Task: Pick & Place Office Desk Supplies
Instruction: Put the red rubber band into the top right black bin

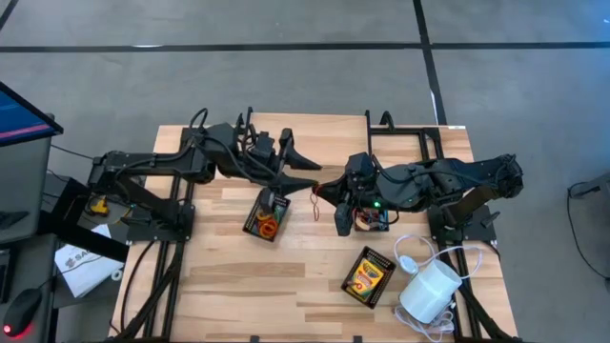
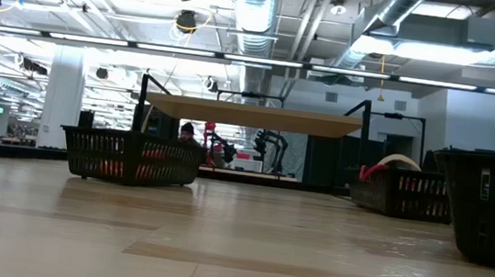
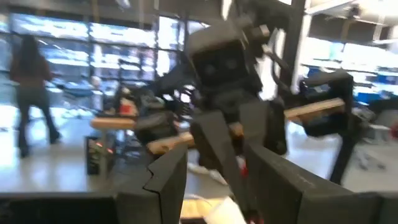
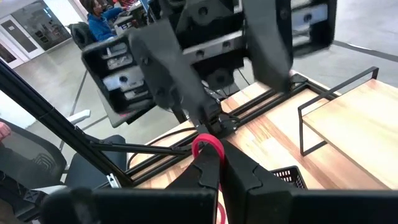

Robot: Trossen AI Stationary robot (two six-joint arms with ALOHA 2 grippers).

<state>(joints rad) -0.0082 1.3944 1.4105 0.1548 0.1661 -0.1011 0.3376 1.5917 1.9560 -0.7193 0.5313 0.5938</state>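
A thin red elastic loop (image 4: 208,146) hangs in the air above the middle of the table, small in the high view (image 1: 315,200). My right gripper (image 4: 219,163) is shut on it, coming from the table's right (image 1: 324,191). My left gripper (image 3: 230,180) faces it from the left (image 1: 307,181) and is open. Its two fingers stand to either side of the right gripper's tip. A yellow-and-green crayon box (image 1: 369,276) lies in a black tray on the near right part of the table. Neither gripper shows in the low view. My right gripper pinches the red loop's near part (image 4: 214,155) between its two shut fingers, at their free ends. The loop's far part hangs down from the fingertips, clear of the table. My left gripper has one fingertip (image 4: 202,118) right at the loop; I cannot tell whether it touches.
A black mesh tray (image 1: 270,214) with orange loops sits below the grippers, and a second tray (image 1: 374,217) lies under the right arm. A white cylinder (image 1: 429,291) with a white cord stands at the near right. A raised wooden shelf (image 1: 419,143) spans the far edge.
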